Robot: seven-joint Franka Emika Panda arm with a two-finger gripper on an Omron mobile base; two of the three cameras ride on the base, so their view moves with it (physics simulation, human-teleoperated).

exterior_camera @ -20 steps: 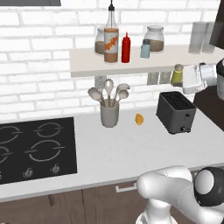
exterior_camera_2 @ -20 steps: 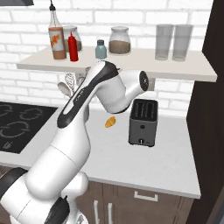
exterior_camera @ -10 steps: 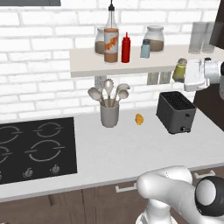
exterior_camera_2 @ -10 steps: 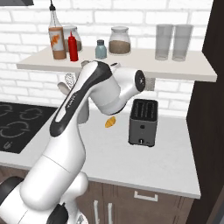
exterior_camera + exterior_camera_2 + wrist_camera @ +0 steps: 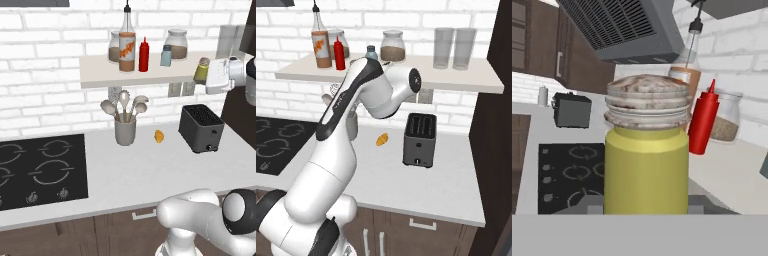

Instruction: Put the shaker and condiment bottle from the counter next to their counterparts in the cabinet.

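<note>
Since a second ago my gripper [image 5: 209,76] has lifted the shaker [image 5: 201,70], jaws clamped on it, level with the shelf [image 5: 135,76] for placing beside the blue shaker [image 5: 166,55].

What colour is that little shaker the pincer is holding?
Yellow-olive body with a mottled silver-grey cap; the shaker shows best in the hand view.

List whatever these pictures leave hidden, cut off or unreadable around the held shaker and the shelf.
- Hand: in the left base view, its fingers are hidden behind the yellow shaker and the white wrist.
- Yellow shaker: its base is cut off at the bottom of the hand view.
- Blue shaker: in the right base view, the arm covers its lower part.
- Glass bottle: its label is too small to read.
</note>
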